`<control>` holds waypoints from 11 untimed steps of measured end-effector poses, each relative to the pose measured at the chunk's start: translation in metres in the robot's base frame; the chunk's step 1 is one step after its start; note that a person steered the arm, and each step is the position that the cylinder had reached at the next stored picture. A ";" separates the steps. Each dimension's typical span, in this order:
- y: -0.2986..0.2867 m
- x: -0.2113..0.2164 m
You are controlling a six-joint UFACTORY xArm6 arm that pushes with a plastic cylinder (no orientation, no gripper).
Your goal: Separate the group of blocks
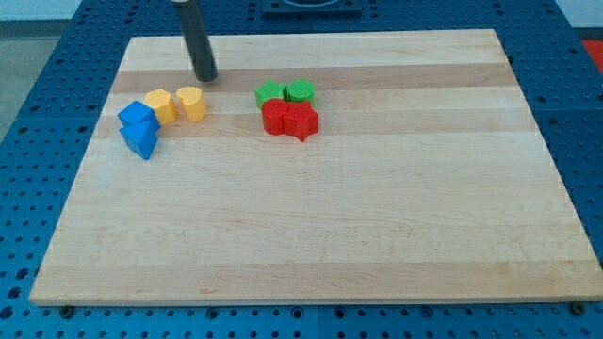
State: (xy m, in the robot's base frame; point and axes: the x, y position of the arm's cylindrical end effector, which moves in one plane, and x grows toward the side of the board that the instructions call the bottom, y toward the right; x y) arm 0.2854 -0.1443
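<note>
My tip (pixel 205 77) rests on the board near the view's top left, just above the yellow blocks. Below it, two yellow blocks sit side by side: a left yellow block (pixel 161 105) and a right yellow block (pixel 191 102). Touching them on the left are two blue blocks, an upper blue block (pixel 138 116) and a lower blue block (pixel 141 140). To the right lies a second cluster: a green star-like block (pixel 270 93), a green round block (pixel 301 90), a red block (pixel 275 118) and a red star-like block (pixel 302 121), all touching.
The wooden board (pixel 311 226) lies on a blue perforated table (pixel 38 85). The board's top edge runs just above my tip.
</note>
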 end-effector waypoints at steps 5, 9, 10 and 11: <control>0.056 0.127; 0.106 0.067; 0.106 0.043; 0.098 0.029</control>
